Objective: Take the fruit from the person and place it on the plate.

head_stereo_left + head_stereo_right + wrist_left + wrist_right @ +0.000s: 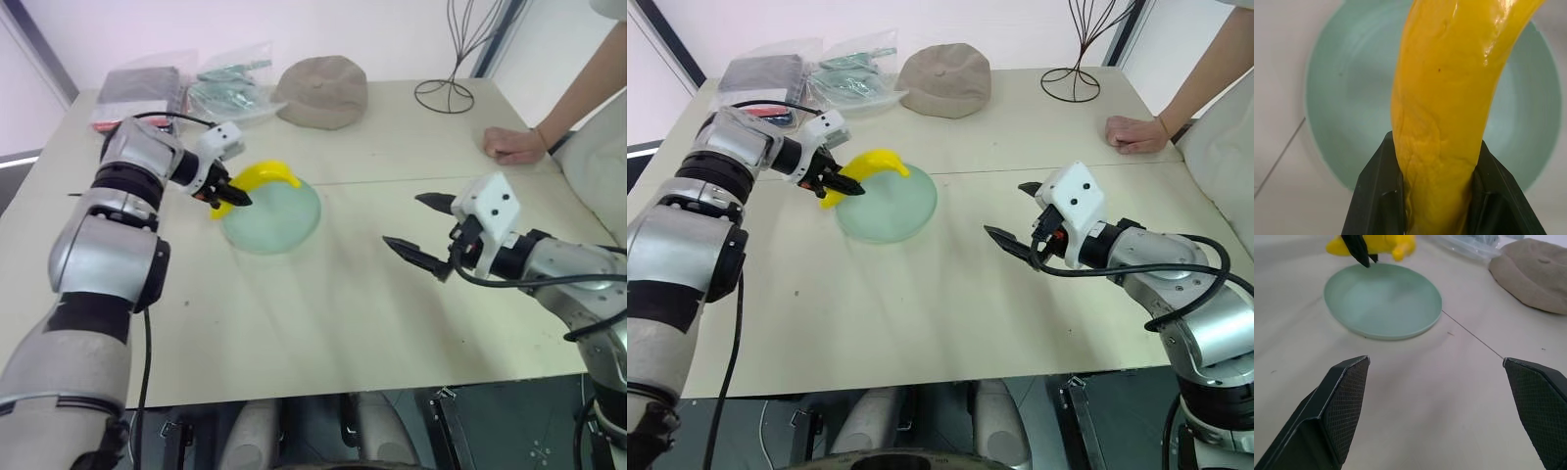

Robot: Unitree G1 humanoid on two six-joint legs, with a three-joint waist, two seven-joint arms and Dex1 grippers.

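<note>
arms point(103, 250): silver-grey, black joints | claw point(423, 231): black | cables: black

A wide bare stretch of table point(323, 323) lies open between the mint-green plate point(284, 223) and the right claw point(423, 231), whose fingers are spread apart. The left claw point(227, 196) clamps a yellow banana point(263, 174) over the plate's far-left rim. Along the far edge stand a tan cap point(321, 90), plastic bags point(181, 86) and a wire stand point(446, 93). A person's hand point(511, 145) rests at the far right.
</note>
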